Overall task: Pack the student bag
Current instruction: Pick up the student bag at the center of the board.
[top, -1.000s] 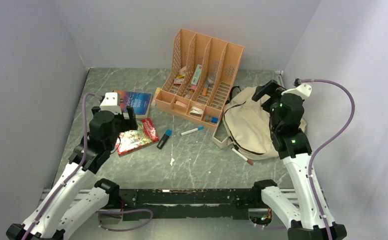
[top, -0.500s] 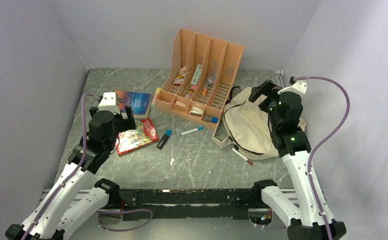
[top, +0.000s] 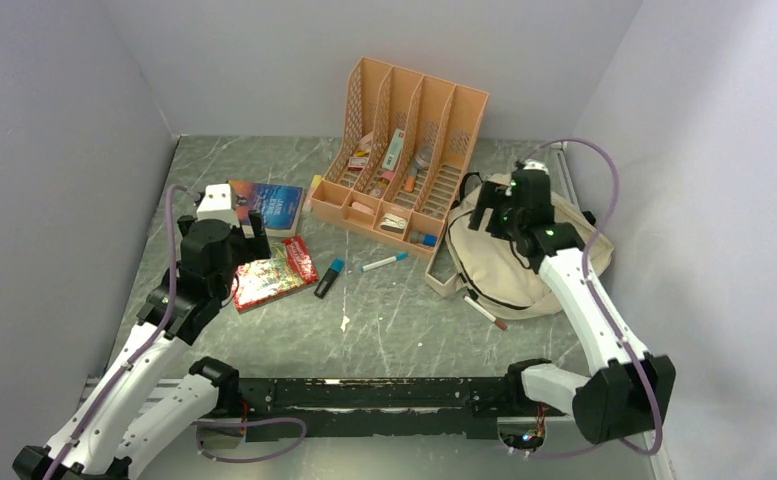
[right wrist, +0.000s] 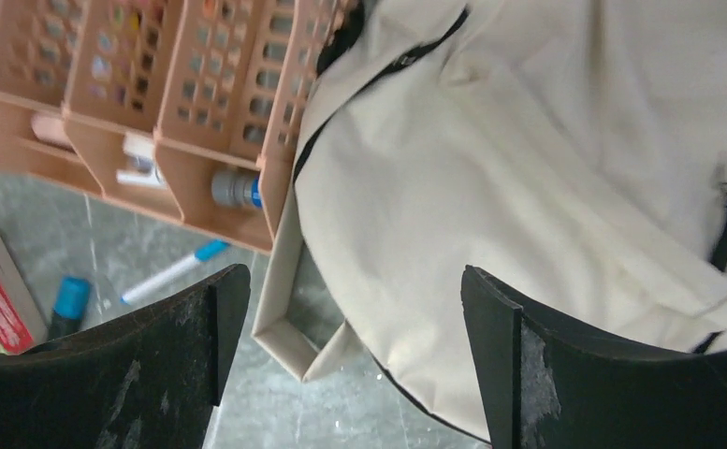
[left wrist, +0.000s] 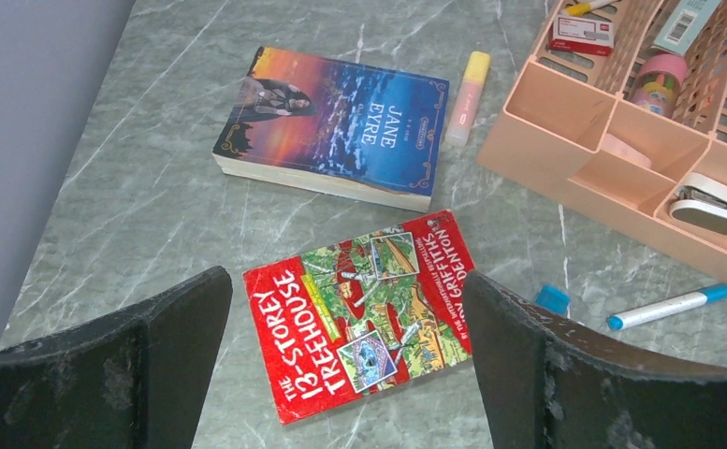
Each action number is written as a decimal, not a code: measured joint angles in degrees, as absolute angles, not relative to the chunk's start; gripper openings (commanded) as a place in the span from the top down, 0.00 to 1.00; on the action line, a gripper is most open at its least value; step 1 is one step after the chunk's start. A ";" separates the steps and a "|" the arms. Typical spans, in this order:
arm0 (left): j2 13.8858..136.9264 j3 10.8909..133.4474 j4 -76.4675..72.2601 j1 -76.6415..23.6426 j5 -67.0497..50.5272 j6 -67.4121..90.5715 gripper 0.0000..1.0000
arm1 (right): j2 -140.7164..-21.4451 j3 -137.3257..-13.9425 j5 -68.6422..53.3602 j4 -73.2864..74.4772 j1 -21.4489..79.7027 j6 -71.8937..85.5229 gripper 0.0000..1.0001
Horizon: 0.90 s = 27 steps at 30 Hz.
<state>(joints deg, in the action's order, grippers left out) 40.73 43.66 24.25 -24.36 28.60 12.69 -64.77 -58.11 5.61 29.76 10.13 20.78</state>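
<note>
Left gripper (left wrist: 345, 290) held spread wide above red book (left wrist: 370, 316) — right gripper (right wrist: 355, 281) likewise spread, poised over student bag (right wrist: 528, 168) laid beside orange organizer (right wrist: 153, 84).

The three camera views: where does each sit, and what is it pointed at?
Top external: above and behind the robot, looking down on the table; left arm and right arm show.
Left wrist: on the left arm, looking down at the red book; left fingers show below.
Right wrist: on the right arm, looking down at the student bag; right fingers show below.
Shared: both wrist views catch the blue-capped marker.
</note>
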 measured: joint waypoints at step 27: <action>43.31 43.66 24.27 -21.56 23.92 12.67 0.03 | -93.65 -58.41 27.73 31.57 28.23 14.41 0.41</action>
